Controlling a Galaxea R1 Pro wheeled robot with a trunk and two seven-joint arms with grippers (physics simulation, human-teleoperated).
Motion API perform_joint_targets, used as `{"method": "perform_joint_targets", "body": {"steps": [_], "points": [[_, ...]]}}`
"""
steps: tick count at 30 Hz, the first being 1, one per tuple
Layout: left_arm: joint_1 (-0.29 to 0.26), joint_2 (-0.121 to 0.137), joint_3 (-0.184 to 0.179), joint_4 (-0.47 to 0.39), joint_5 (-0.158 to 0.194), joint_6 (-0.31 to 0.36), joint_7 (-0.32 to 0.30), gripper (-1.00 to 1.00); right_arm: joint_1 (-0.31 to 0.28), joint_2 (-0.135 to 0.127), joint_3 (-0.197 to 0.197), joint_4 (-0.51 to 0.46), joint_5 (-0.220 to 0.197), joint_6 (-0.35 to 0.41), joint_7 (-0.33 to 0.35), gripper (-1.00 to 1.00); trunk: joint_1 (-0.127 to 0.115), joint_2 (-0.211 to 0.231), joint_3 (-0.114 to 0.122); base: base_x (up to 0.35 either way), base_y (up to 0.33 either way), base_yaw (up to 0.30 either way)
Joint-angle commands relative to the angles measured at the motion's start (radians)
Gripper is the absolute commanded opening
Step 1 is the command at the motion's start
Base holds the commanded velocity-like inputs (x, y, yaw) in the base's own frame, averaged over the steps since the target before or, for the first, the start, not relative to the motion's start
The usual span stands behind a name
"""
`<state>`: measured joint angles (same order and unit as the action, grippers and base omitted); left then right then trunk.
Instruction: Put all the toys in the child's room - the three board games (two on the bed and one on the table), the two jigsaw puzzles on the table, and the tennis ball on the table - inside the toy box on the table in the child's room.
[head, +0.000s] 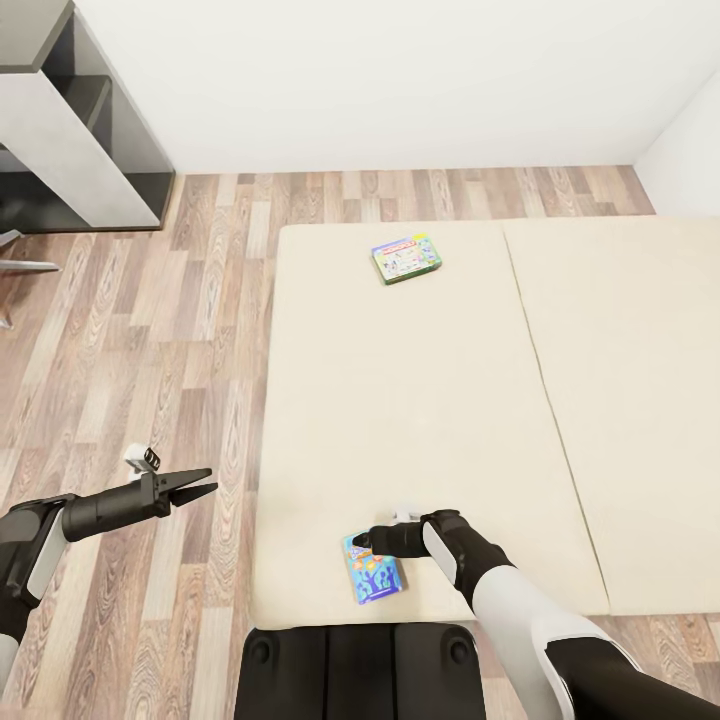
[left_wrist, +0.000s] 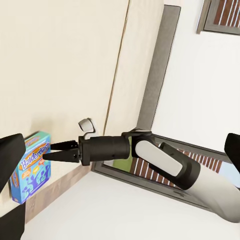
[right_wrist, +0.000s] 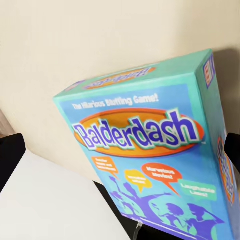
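Reaching over the bed's (head: 430, 400) near edge, the right gripper (head: 362, 541) has its spread jaws either side of the blue "Balderdash" game box (head: 374, 577); the green-bordered box (head: 406, 259) lies further up — left gripper (head: 203, 488) over the floor, fingers apart.

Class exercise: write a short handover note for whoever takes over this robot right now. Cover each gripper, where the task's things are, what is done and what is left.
Right gripper: at the near edge of the bed, fingers at the blue game box; whether it grips the box cannot be told.
Left gripper: hovers over the floor beside the bed, holding nothing, fingers look open.
Green-bordered game box: lies flat farther up the bed.
Done: neither game box has left the bed.
Left: pick up both game boxes and carry them off to the toy box.
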<state>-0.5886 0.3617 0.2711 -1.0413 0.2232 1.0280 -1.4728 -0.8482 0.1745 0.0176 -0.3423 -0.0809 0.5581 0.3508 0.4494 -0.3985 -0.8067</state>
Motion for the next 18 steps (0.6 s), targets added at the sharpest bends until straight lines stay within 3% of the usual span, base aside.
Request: {"method": "perform_joint_targets", "body": {"steps": [1, 18], "points": [[0.0, 0.0, 0.0, 0.0, 0.001, 0.011, -0.003, 1.0, 0.0, 0.0, 0.002, -0.001, -0.009, 0.006, -0.003, 1.0, 0.001, -0.001, -0.001, 0.0, 0.006, 0.012], [0.0, 0.0, 0.0, 0.0, 0.001, 0.011, -0.003, 1.0, 0.0, 0.0, 0.001, -0.001, -0.008, 0.005, -0.003, 1.0, 0.001, -0.001, -0.001, 0.0, 0.011, 0.002]]}}
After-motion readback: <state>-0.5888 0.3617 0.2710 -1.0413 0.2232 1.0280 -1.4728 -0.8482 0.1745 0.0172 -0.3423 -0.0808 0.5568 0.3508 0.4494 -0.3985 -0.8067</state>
